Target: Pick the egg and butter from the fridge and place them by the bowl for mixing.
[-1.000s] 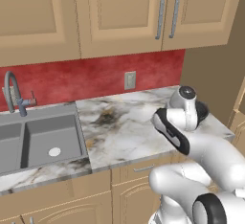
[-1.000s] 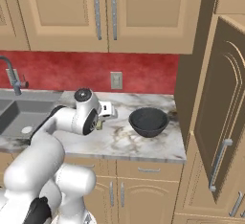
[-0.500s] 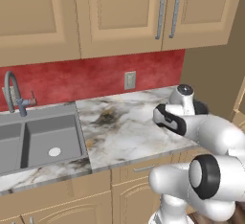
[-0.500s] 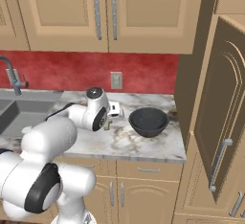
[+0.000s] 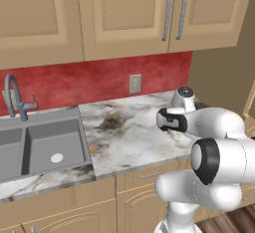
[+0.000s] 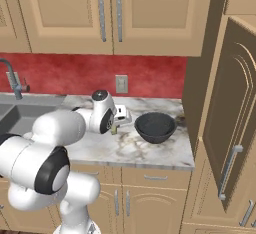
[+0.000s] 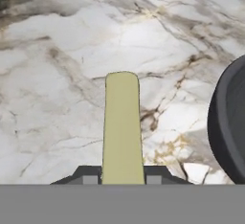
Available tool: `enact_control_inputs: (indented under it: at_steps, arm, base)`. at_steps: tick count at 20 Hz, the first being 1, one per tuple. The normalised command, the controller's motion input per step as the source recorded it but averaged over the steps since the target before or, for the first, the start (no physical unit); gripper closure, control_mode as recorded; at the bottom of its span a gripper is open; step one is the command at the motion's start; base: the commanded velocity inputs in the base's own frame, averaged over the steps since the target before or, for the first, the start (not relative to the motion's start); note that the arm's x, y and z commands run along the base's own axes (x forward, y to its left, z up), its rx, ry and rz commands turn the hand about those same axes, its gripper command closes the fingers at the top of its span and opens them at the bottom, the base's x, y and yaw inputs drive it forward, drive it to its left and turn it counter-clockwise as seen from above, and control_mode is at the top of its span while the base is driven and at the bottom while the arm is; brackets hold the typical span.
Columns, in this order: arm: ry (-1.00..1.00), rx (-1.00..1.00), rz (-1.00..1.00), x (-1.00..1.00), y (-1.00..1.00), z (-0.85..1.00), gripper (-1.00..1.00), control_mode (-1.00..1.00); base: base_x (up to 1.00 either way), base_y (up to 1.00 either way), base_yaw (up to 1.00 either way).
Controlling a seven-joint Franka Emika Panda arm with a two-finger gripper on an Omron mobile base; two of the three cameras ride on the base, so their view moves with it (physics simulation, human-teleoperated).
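— Since a second ago the arm has swung further over the worktop (image 6: pixel 150 155); in the right base view its wrist now sits closer to the bowl (image 6: pixel 155 127).

— Going left to right, what lies there?

— At the far left a grey sink (image 5: pixel 37 145) with a curved tap (image 5: pixel 14 97). Then the marble worktop, with an outlet (image 5: pixel 135 83) on the red wall behind it. Then the hand, low over the stone. Then the black bowl, near the worktop's right end. Past that, a tall wooden panel (image 6: pixel 235 108).

— And the fingers?

— The fingers (image 7: pixel 122 174) are clenched on the butter (image 7: pixel 123 127). In the hand view the olive-yellow stick runs out from between the two dark tips, over bare marble.

— Is the butter down on the stone?

— I cannot tell whether it touches. In the right base view a small yellow bit (image 6: pixel 114 129) shows below the hand, just left of the bowl.

— How near is the bowl?

— Near, but apart. Its dark rim (image 7: pixel 227 122) curves in at the right edge of the hand view, with marble showing between it and the stick.
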Motion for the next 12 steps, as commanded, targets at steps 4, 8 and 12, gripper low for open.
enact_control_inputs:
  at_steps: [4, 8, 12]
  arm:
    - [0.00, -0.07, 0.00, 0.09, -0.01, -0.29, 1.00, -1.00]
    - [0.00, -0.04, 0.00, 0.01, -0.06, -0.21, 1.00, -1.00]
    - [0.00, -0.02, 0.00, 0.00, -0.22, -0.19, 1.00, -1.00]
  base:
    - [0.00, 0.00, 0.00]
    - [0.00, 0.00, 0.00]
    - [0.00, 0.00, 0.00]
